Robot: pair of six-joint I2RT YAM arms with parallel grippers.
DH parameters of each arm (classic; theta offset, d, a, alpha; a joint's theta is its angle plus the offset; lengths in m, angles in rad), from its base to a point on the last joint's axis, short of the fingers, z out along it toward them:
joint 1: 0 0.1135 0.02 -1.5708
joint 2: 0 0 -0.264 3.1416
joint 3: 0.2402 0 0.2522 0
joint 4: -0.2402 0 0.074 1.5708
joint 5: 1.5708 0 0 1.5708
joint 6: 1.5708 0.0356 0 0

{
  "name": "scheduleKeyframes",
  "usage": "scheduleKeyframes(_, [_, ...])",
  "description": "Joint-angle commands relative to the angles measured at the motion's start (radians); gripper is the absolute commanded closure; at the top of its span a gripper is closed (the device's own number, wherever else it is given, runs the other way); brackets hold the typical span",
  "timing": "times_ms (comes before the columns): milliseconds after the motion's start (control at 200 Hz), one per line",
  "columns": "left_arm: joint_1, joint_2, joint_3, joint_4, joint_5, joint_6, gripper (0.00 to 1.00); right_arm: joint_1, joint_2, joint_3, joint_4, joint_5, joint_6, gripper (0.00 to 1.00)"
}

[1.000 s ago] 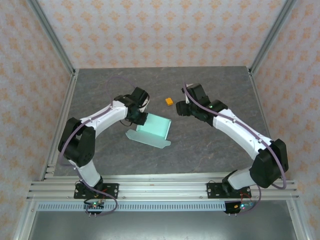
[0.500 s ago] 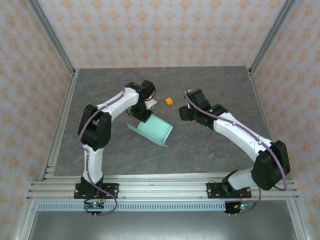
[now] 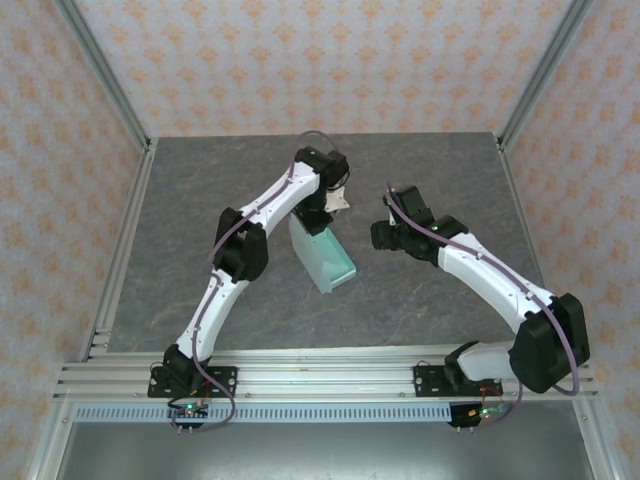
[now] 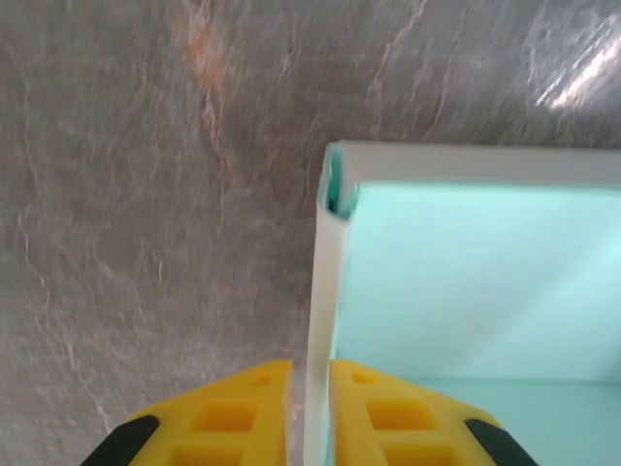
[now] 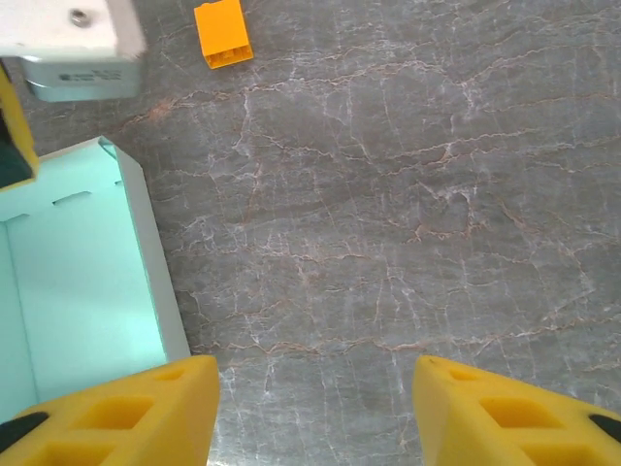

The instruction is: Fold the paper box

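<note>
The paper box (image 3: 330,260) is pale mint-green card, partly formed, its tray lying flat on the grey table with its open side up. My left gripper (image 3: 317,220) reaches down onto its far upper edge. In the left wrist view the yellow fingertips (image 4: 247,413) sit tight on either side of one thin side wall of the box (image 4: 466,282), so the left gripper (image 4: 310,408) is shut on that wall. My right gripper (image 3: 384,236) hovers just right of the box. Its fingers (image 5: 126,413) stand wide apart, so the right gripper (image 5: 315,408) is open over bare table, with the box (image 5: 78,291) at its left.
A small orange cube (image 5: 221,33) lies on the table beyond the box, next to the left wrist's grey camera housing (image 5: 68,49). Metal frame posts (image 3: 105,85) and patterned walls close in the table (image 3: 450,170) at the left, right and back.
The left arm has swung right and stretched further out, turning the box round on the table. The right gripper has drawn slightly right and nearer.
</note>
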Motion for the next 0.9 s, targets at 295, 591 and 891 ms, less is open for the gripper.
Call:
scheduleKeyframes(295, [-0.029, -0.066, 0.122, 0.019, -0.070, 0.004, 0.56, -0.005, 0.046, -0.103, 0.087, -0.106, 0.110, 0.46])
scheduleKeyframes(591, [0.074, -0.400, -0.115, 0.327, 0.011, -0.295, 0.51, 0.052, 0.279, -0.088, 0.187, -0.108, 0.128, 0.53])
scheduleKeyframes(891, [0.236, -0.959, -0.952, 0.820, -0.064, -0.648, 0.50, 0.103, 0.301, -0.152, 0.254, -0.215, 0.162, 0.60])
